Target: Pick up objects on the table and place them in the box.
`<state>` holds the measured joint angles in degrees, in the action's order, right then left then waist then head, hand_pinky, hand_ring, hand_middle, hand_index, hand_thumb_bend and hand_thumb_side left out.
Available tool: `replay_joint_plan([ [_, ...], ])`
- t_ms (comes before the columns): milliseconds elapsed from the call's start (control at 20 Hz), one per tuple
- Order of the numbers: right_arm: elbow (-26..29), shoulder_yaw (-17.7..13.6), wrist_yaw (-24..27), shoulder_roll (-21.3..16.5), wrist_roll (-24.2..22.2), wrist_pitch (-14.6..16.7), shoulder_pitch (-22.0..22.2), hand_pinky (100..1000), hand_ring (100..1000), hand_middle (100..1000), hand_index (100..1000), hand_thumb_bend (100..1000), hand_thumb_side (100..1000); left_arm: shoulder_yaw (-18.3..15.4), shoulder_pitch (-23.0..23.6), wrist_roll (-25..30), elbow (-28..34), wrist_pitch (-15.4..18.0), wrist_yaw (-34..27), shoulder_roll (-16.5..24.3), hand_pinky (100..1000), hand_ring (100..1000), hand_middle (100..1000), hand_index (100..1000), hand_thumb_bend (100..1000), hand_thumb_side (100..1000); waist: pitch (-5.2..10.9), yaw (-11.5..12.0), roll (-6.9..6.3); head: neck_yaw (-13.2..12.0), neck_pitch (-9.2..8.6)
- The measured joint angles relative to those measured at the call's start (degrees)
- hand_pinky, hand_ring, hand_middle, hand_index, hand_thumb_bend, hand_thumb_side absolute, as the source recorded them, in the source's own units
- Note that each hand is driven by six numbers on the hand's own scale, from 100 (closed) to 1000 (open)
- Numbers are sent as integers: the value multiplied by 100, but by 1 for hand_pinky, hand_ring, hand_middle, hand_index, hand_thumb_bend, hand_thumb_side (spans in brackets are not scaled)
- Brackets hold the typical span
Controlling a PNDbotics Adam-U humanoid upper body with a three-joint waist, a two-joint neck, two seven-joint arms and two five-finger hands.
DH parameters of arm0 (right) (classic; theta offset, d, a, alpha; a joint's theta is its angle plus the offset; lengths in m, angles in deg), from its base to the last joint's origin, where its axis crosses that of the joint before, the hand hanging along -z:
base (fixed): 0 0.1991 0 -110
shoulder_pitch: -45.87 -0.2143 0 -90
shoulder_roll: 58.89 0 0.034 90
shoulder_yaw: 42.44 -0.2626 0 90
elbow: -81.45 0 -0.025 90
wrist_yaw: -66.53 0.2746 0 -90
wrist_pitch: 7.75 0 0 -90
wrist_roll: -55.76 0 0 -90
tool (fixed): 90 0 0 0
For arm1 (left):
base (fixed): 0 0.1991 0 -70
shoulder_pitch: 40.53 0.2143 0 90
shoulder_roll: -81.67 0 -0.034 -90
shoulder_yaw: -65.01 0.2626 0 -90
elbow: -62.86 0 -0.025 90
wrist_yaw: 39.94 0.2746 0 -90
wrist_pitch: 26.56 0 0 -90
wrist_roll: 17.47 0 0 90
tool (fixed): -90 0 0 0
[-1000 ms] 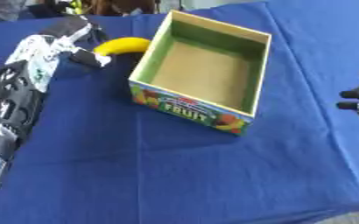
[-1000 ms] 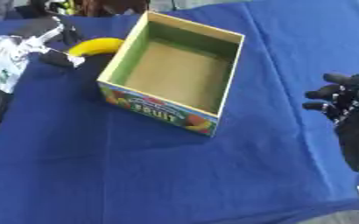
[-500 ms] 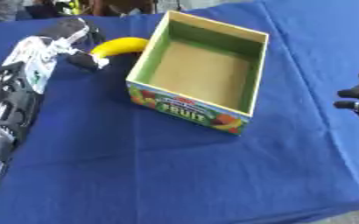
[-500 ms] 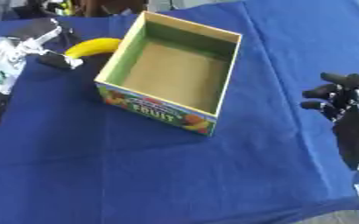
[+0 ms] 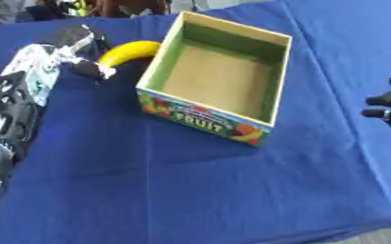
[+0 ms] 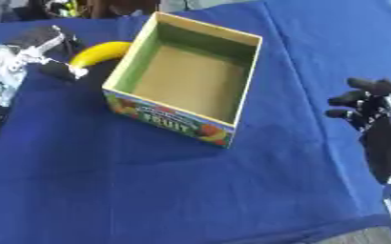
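Note:
A yellow banana (image 5: 128,51) lies on the blue cloth just left of the open cardboard fruit box (image 5: 270,71), whose inside shows nothing in it. My left hand (image 5: 74,45) reaches in from the left side and sits right beside the banana's near end, fingers spread around it but not closed on it. My right hand (image 6: 374,107) hovers at the right edge, away from the box, fingers loosely curled and holding nothing.
The blue tablecloth (image 5: 190,181) covers the table; its front edge shows at the lower right. Dark objects and a person's parts stand along the far edge (image 5: 107,7).
The camera has shifted a little. My left hand has edged closer to the banana; the right hand stays put.

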<state>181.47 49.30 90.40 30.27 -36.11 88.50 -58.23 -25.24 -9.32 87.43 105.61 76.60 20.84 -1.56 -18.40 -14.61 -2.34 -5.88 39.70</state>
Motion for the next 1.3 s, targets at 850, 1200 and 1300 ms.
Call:
replay_joint_plan([
  [850, -8, -15, 0, 7, -18, 5, -3, 634, 678, 542, 765, 100, 793, -52, 29, -260, -55, -237, -106, 0, 526, 480, 467, 629, 100, 376, -1, 14, -2, 39, 1],
  [1200, -11, -32, 0, 35, -18, 5, -3, 634, 678, 542, 765, 100, 792, -68, 32, -506, -54, -361, -366, 3, 492, 454, 429, 586, 100, 370, 2, 19, -4, 58, 1],
  [1300, -14, -33, 0, 35, -18, 5, -2, 634, 678, 541, 765, 100, 792, -68, 37, -546, -51, -376, -438, 17, 485, 448, 421, 579, 100, 373, 4, 22, -4, 64, 1],
])
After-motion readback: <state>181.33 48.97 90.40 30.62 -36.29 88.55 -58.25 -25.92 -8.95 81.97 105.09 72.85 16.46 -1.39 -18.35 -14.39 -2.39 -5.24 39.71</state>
